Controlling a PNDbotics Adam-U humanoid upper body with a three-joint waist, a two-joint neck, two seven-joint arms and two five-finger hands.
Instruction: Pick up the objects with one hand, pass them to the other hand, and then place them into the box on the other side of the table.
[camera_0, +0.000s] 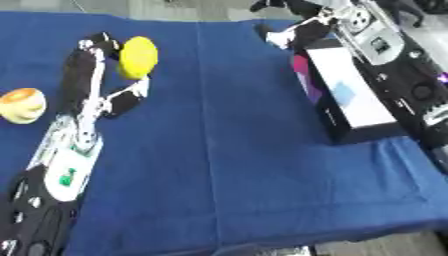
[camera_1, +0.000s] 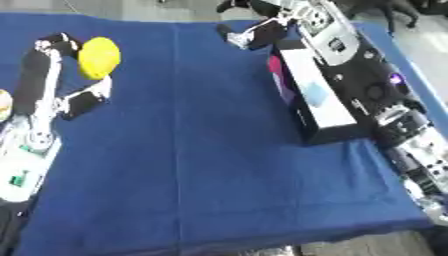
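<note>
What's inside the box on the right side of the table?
The box shows a white top face and something pink at its left side. Any contents are hidden.

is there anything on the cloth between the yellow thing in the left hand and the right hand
Nothing visible. The yellow object sits at the left hand, and only bare blue cloth lies between it and the right hand by the box.
</note>
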